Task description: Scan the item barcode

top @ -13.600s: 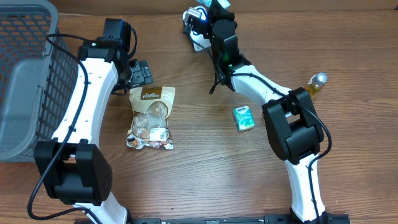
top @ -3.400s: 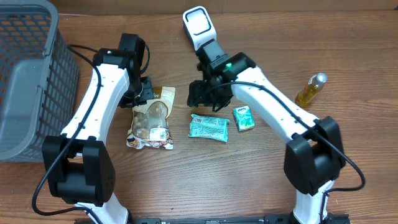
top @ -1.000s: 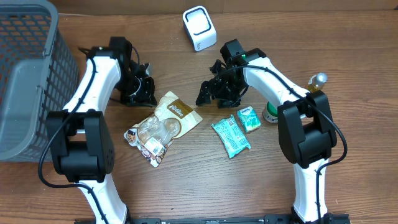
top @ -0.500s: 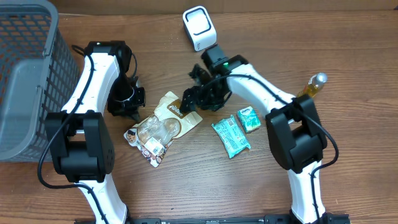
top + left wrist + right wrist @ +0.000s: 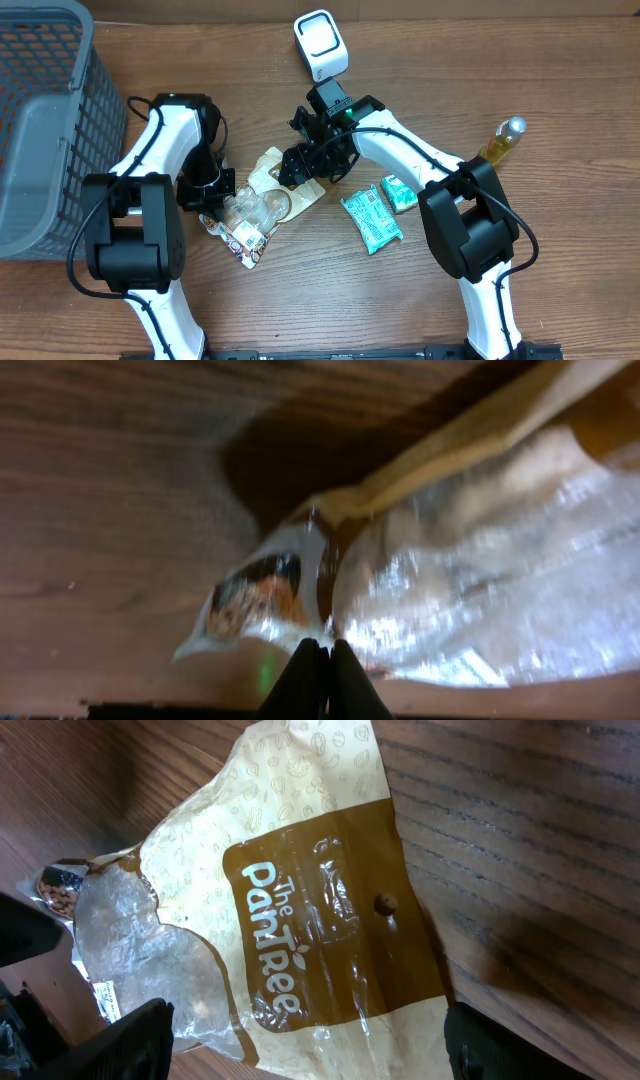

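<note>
Brown wood-grain table (image 5: 560,60)

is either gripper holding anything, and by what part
The left gripper appears pinched on the clear bottom edge of the snack bag; the right gripper hangs open above it, holding nothing.

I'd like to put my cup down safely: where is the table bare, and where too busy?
The table is bare along its near edge, below the snack bag and teal packet, and at the back between scanner and bottle. Crowded: mid-table, where left pincer and right pincer sit at the bag.
</note>
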You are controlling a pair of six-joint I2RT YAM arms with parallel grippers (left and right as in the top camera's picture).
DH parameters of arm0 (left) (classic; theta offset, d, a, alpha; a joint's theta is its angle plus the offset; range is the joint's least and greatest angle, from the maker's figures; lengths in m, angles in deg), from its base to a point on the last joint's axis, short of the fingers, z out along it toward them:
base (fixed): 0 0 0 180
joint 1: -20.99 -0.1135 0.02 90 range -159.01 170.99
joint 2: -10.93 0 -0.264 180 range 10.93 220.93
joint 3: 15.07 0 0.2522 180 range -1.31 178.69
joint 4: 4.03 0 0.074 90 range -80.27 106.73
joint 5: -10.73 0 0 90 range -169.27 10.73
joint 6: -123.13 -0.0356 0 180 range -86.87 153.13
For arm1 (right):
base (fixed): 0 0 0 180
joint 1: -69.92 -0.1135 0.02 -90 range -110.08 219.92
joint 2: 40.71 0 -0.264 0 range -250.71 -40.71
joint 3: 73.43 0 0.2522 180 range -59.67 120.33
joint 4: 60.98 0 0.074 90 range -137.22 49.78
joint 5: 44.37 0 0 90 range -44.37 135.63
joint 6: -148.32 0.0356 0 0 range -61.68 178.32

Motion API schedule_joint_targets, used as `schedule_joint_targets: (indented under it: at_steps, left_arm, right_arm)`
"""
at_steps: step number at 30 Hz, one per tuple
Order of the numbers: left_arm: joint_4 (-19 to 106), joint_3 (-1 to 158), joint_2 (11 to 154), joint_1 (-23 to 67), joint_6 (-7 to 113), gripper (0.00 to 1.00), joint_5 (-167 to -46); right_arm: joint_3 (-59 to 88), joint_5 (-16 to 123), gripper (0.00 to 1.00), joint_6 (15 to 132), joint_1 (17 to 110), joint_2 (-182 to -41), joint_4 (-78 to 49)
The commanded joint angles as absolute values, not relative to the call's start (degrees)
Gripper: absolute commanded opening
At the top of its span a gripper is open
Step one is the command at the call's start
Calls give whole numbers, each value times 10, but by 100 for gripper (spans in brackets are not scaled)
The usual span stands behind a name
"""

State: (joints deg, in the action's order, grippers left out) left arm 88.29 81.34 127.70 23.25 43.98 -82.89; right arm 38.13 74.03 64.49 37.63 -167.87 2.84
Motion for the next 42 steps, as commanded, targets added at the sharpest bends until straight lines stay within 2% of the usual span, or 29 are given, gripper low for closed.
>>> schedule_joint_targets:
  at_steps: [1, 8, 14, 30, 39, 42]
  left_arm:
    - [856, 790, 1283, 238, 453, 4, -839]
    - [811, 769, 1283, 238, 456, 4, -840]
    - [790, 767, 1283, 241, 456, 4, -840]
    - [774, 767, 1283, 255, 476, 4, -840]
    - [766, 767, 1283, 255, 476, 4, -840]
    - [764, 767, 1283, 255, 476, 5, -840]
  right_arm:
    - [373, 737, 83, 641, 369, -1688, 26]
    - [330, 760, 82, 645, 361, -1688, 1]
    - [303, 831, 77, 645, 361, -1688, -31]
    - [303, 925, 70, 705, 348, -1688, -36]
    - [303, 932, 58, 734, 335, -1688, -53]
    - [303, 933, 46, 735, 335, -1688, -54]
